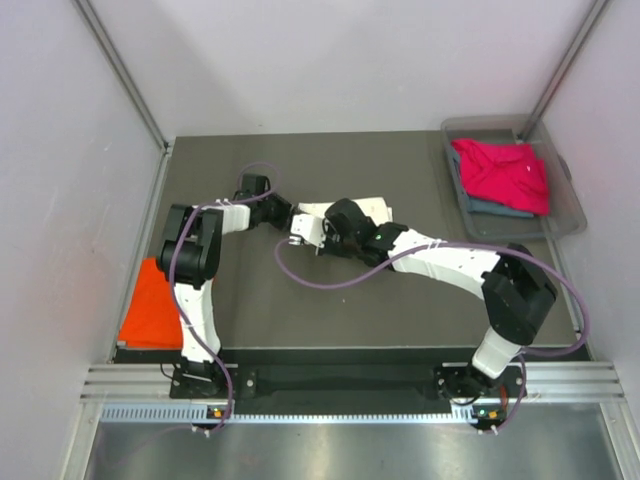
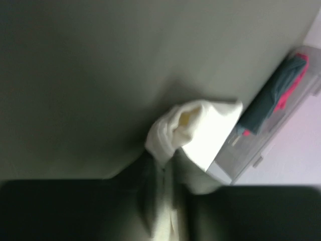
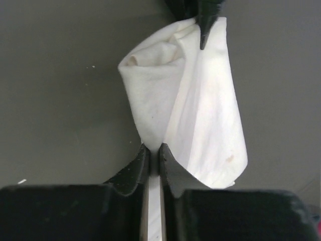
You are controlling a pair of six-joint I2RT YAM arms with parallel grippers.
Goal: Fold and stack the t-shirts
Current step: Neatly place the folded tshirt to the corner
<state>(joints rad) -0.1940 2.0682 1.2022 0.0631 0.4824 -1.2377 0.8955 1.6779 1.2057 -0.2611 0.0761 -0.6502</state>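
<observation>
A cream-white t-shirt [image 3: 190, 110] is bunched up and hangs between my two grippers over the middle of the dark table. In the top view only a little of the cream-white t-shirt [image 1: 374, 209] shows behind the right arm. My right gripper [image 3: 154, 150] is shut on its upper part. My left gripper [image 2: 168, 201] has the cloth [image 2: 190, 130] filling the gap between its fingers, and its black fingertips [image 3: 203, 25] pinch the cloth's far end. An orange t-shirt [image 1: 152, 305] lies folded flat at the table's left edge, beside the left arm.
A clear plastic bin [image 1: 563, 215] stands at the back right. It holds a magenta-pink t-shirt [image 1: 505, 172] lying on top of a grey-blue one [image 1: 500, 208]. White walls close in the table on three sides.
</observation>
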